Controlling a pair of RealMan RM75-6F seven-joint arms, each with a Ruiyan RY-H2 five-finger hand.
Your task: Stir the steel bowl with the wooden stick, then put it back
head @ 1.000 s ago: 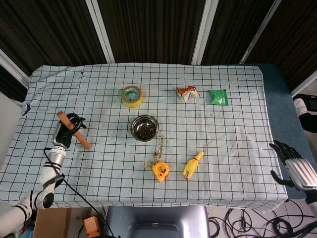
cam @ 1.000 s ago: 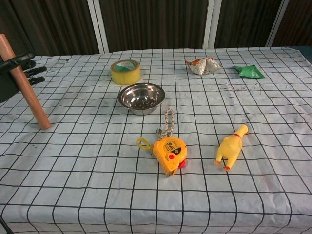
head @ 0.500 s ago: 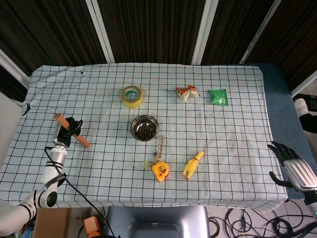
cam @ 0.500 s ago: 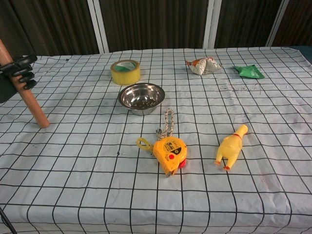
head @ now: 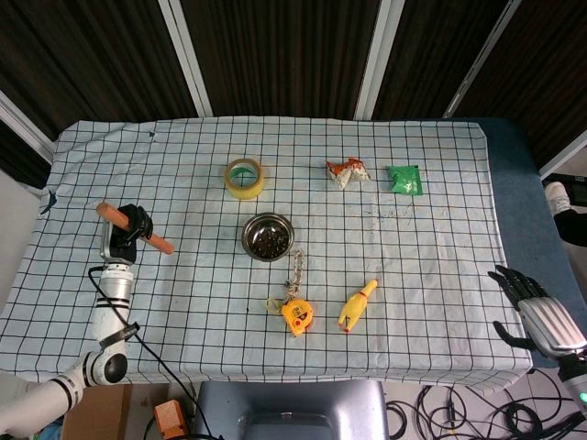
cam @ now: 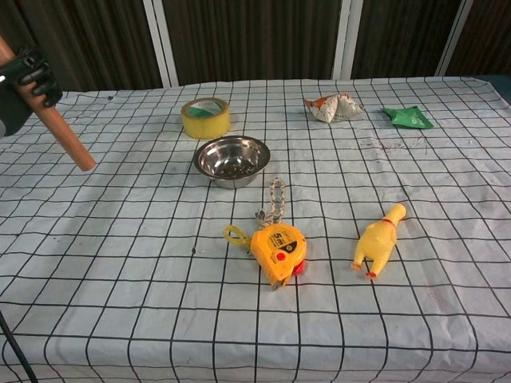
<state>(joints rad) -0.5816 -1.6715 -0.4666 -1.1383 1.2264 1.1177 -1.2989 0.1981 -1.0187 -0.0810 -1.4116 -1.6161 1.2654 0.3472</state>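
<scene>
Near the tabletop's left edge, the left hand [head: 122, 235] grips the wooden stick [cam: 65, 137] aloft; next, carry it rightward into the steel bowl [head: 268, 236]. Right hand [head: 539, 312] idle, fingers spread.

Wooden stick [cam: 65, 136]: reddish-brown rod slanting above the cloth at far left | steel bowl [cam: 231, 159]: shiny, sitting upright mid-table, holding dark bits

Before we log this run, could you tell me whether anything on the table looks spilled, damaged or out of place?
Nothing stands out. The left hand holds the wooden stick tilted, and the steel bowl sits upright.
</scene>
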